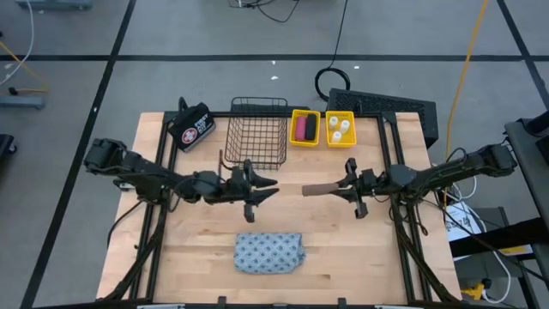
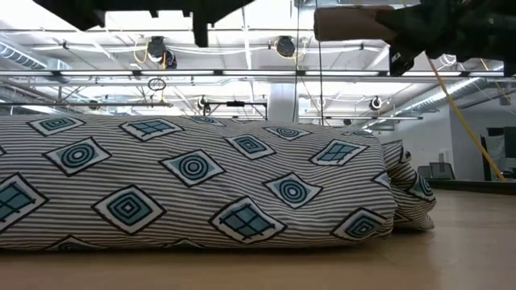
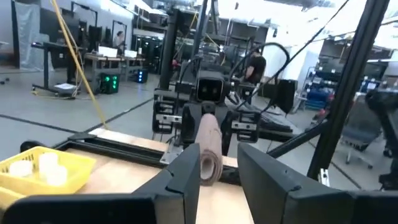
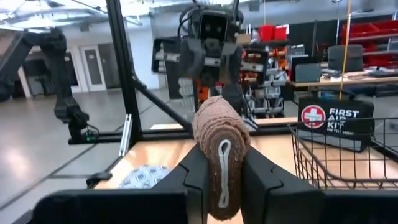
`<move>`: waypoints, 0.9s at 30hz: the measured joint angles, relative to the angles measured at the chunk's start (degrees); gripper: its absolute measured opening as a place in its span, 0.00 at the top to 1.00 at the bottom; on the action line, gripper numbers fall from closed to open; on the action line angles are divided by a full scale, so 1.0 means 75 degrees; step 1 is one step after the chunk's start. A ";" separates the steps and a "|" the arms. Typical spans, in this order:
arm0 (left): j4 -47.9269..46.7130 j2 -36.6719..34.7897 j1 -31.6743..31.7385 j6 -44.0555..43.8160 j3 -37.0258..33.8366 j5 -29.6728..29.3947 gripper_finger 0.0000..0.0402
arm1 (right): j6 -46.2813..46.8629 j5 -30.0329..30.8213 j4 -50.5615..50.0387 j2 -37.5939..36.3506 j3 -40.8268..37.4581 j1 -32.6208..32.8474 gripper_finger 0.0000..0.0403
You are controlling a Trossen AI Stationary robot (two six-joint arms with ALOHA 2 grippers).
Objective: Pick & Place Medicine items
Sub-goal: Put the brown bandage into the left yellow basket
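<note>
Right claw (image 1: 343,188) grips a brown rolled elastic bandage (image 1: 322,189), empty left claw (image 1: 268,190) part-open just ahead; keep the roll level for the handover.

- The table (image 1: 197,257) is pale wood, matt, with visible plank grain; dark metal rails run along its left and right edges.
- The blue-grey patterned pouch (image 1: 270,253), near the front edge, is soft woven cloth, striped and printed, matt and slightly wrinkled.
- The brown bandage roll (image 4: 221,140) is coarse, crepe-like fabric with a rough, ribbed surface.
- The right gripper (image 4: 222,180) fingers holding it look like smooth, matt black plastic.
- The wire basket (image 1: 256,133) at the back edge is thin dark metal mesh.
- The two yellow bins (image 1: 323,129) look like smooth plastic, probably faintly glossy.
- The black first aid bag (image 4: 336,124) seems matt fabric.
</note>
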 joint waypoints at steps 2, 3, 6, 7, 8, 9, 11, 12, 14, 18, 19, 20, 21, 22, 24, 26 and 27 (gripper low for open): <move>-0.0144 0.0197 -0.0001 0.0129 0.0156 -0.0017 0.70 | -0.0010 -0.0009 0.0460 0.0267 0.0000 0.0000 0.91; -0.0174 0.0345 -0.0001 0.0205 0.0266 -0.0059 0.68 | -0.0008 -0.0012 0.0687 0.0435 0.0008 0.0000 0.91; -0.0216 0.0811 -0.0001 0.0519 0.0573 -0.0057 0.59 | -0.0010 -0.0025 0.1372 0.0933 0.0007 0.0000 0.91; -0.0230 0.0971 -0.0001 0.0610 0.0696 -0.0047 0.56 | -0.0013 -0.0024 0.1623 0.1088 0.0022 0.0000 0.91; -0.0223 0.1131 -0.0001 0.0692 0.0814 -0.0049 0.52 | -0.0031 -0.0024 0.1782 0.1205 0.0020 0.0000 0.91; -0.0212 0.1258 -0.0001 0.0766 0.0921 -0.0049 0.49 | -0.0039 -0.0026 0.1941 0.1350 0.0020 0.0000 0.91; -0.0242 0.1530 0.0005 0.0894 0.1135 -0.0056 0.44 | -0.0042 -0.0026 0.2197 0.1623 0.0020 0.0000 0.91; -0.0246 0.1659 0.0015 0.0942 0.1236 -0.0054 0.42 | -0.0042 -0.0026 0.2284 0.1705 0.0017 0.0000 0.91; -0.0263 0.1843 0.0041 0.1047 0.1383 -0.0064 0.39 | -0.0042 -0.0038 0.2533 0.1857 0.0019 0.0000 0.90; -0.0257 0.2040 0.0173 0.1180 0.1602 -0.0069 0.35 | -0.0020 -0.0178 0.2679 0.1987 0.0020 -0.0003 0.90; -0.0257 0.2049 0.0212 0.1173 0.1626 -0.0069 0.34 | 0.0010 -0.0250 0.2684 0.1987 0.0020 -0.0003 0.90; -0.0257 0.2050 0.0252 0.1146 0.1628 -0.0060 0.34 | 0.0009 -0.0260 0.2684 0.1987 0.0020 -0.0003 0.90; -0.0255 0.2050 0.0287 0.1099 0.1628 -0.0058 0.34 | 0.0012 -0.0283 0.2690 0.1987 0.0020 -0.0005 0.90; -0.0257 0.2050 0.0318 0.1088 0.1628 -0.0043 0.34 | 0.0016 -0.0316 0.2690 0.1987 0.0020 -0.0009 0.90; -0.0257 0.2050 0.0377 0.1086 0.1628 0.0023 0.34 | 0.0015 -0.0323 0.2690 0.1987 0.0020 -0.0009 0.90; -0.0257 0.2050 0.0441 0.1067 0.1628 0.0210 0.34 | 0.0016 -0.0354 0.2699 0.1987 0.0020 -0.0009 0.90; -0.0274 0.2049 0.0470 0.1011 0.1628 0.0330 0.34 | 0.0016 -0.0365 0.2699 0.1987 0.0020 -0.0009 0.90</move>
